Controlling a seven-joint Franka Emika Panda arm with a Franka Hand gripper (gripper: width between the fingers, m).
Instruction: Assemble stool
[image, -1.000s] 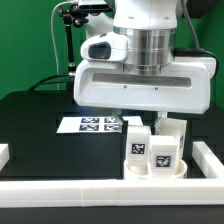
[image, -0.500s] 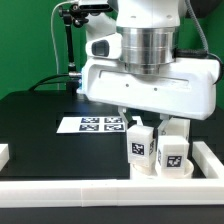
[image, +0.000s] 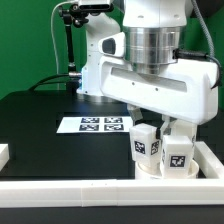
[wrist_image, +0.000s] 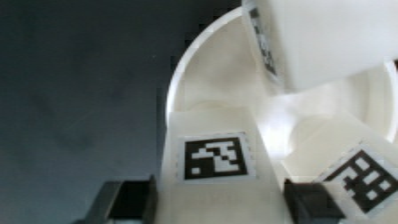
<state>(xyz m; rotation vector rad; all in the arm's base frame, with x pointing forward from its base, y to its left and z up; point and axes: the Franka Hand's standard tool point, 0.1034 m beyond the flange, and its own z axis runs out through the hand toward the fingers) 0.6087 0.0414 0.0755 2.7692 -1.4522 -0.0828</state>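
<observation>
The stool's round white seat (image: 152, 172) lies near the front at the exterior view's right, with tagged white legs standing on it. My gripper (image: 147, 126) hangs straight above them. In the wrist view the gripper (wrist_image: 214, 200) is shut on one leg (wrist_image: 217, 160), its tag facing the camera and a dark finger (wrist_image: 128, 200) on each side. This looks like the leg (image: 146, 145) on the exterior view's left. A second leg (image: 180, 153) stands beside it, also seen as the neighbouring leg (wrist_image: 365, 180). The seat (wrist_image: 214, 80) curves away beneath.
The marker board (image: 95, 125) lies on the black table behind the seat. White border rails run along the front (image: 90, 190) and the exterior view's right side (image: 213, 156). A dark camera stand (image: 70, 40) rises at the back.
The hand has swung round over the seat. The held leg and its neighbour have shifted toward the exterior view's right. The jaws have stayed shut.
</observation>
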